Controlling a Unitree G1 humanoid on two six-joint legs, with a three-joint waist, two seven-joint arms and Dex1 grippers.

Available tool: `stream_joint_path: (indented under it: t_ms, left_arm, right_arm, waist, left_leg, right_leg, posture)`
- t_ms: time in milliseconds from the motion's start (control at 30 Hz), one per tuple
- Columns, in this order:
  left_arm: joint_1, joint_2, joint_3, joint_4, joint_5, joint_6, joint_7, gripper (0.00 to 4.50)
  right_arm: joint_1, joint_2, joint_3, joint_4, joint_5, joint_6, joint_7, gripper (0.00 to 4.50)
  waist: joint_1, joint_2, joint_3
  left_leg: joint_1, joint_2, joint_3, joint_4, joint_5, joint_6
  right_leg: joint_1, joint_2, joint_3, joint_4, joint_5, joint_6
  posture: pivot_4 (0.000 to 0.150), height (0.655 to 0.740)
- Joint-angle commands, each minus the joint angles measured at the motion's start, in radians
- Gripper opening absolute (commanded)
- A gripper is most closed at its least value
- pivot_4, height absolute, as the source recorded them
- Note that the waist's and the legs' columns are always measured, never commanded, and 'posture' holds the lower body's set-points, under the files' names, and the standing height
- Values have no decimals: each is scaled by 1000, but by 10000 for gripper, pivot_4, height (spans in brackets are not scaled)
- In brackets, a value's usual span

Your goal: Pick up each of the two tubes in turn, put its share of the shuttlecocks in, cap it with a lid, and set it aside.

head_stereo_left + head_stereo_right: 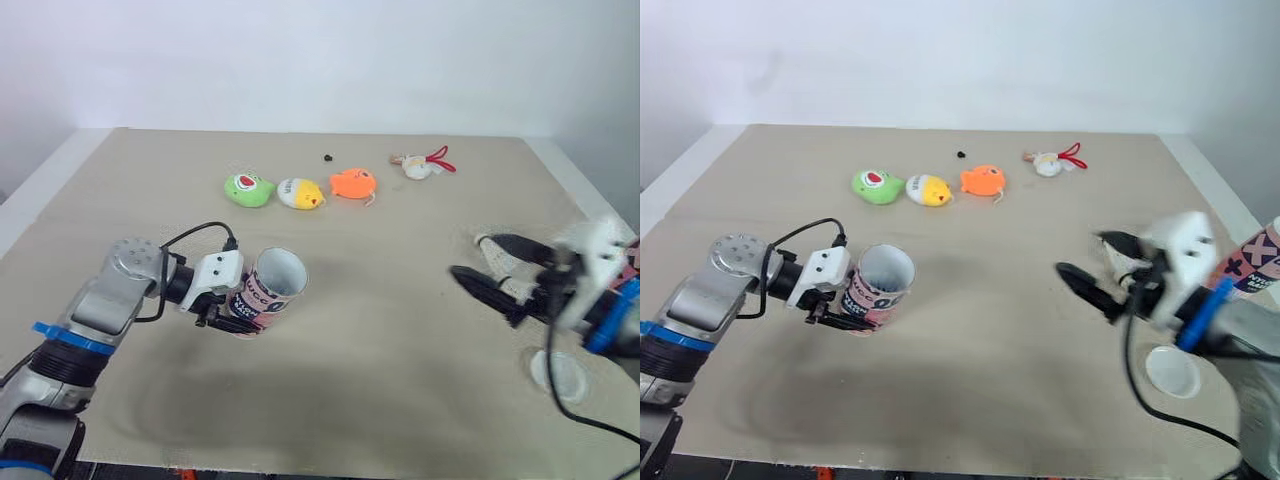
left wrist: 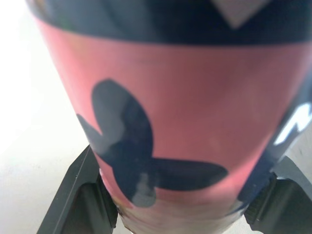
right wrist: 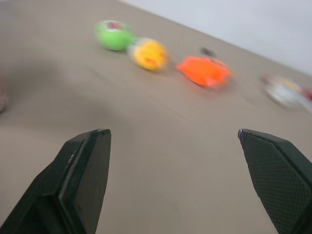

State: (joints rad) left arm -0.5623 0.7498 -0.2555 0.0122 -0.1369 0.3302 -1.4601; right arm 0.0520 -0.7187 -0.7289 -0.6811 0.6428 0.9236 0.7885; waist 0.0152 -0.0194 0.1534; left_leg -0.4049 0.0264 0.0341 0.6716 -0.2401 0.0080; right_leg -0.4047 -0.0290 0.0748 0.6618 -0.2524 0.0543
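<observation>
toward the lower left of the head views, the left gripper [image 1: 238, 318] is clenched on the first tube [image 1: 268, 292], lifted off the tan table [image 1: 400, 350] and tilted so that its open mouth faces up and toward the frame's right. at the right of the frame the right gripper [image 1: 488, 265] hovers over the table with its fingers spread wide and nothing between them. judging by this, the filling step is in hand: the tube is picked up and presented but looks empty. the next move calls for the right arm to reach toward the upper middle of the frame, where the green toy [image 1: 248, 189], yellow toy [image 1: 300, 193] and orange toy [image 1: 352, 183] lie in a row, with a white toy [image 1: 420, 166] further right, then carry one to the tube's mouth. a white lid [image 1: 558, 372] waits at the lower right, and the second tube [image 1: 1252, 258] shows at the right edge. the held tube has a pale rim, a pink wrap with black lettering and a dark band; in the left wrist view a black butterfly-like mark sits on the pink between the two fingers.
</observation>
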Motion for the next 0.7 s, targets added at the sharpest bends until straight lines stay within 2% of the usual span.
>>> stream_joint_path:
  t_ms: [33, 100, 233, 433, 700]
  left_arm:
    - [17, -51, -87, 23, 14, -9, -8, 25754]
    - [16, -63, -91, 31, 18, -15, -11, 25754]
    - [12, -87, -97, 49, 30, -26, -7, 25754]
    - [7, -106, -95, 58, 43, -31, -4, 25754]
    - [9, -102, -87, 54, 49, -24, 0, 25754]
  right_arm:
    - [176, -15, -122, 19, 35, 18, 72, 44661]
    - [268, -16, -129, 52, -2, -32, 91, 44661]
    - [307, -16, -102, 151, -78, -140, 60, 44661]
    - [271, -8, 12, 257, -156, -241, 11, 44661]
    - [225, 3, 72, 426, -200, -328, -28, 44661]
  waist:
    - [2, 0, -1]
    - [1, 2, -2]
    - [-1, 12, -9]
    - [-1, 13, -10]
    - [0, 14, -10]
  left_leg:
    - [0, -1, -1, 0, 0, 0]
    - [0, -3, -4, 0, 0, 1]
    - [0, -6, -5, 0, 0, 6]
    - [0, -13, -6, 0, 1, 12]
    - [-2, -20, -7, 0, -1, 17]
  right_leg:
    - [2, 0, 0, -1, -1, 1]
    - [4, -1, 1, -4, -1, 2]
    - [6, -5, 2, -12, 4, 7]
    - [7, -13, 2, -15, 4, 12]
    - [12, -19, 1, -17, 1, 17]
  posture:
    - [1500, 7400]
    - [1500, 7400]
    - [1500, 7400]
    - [1500, 7400]
    - [1500, 7400]
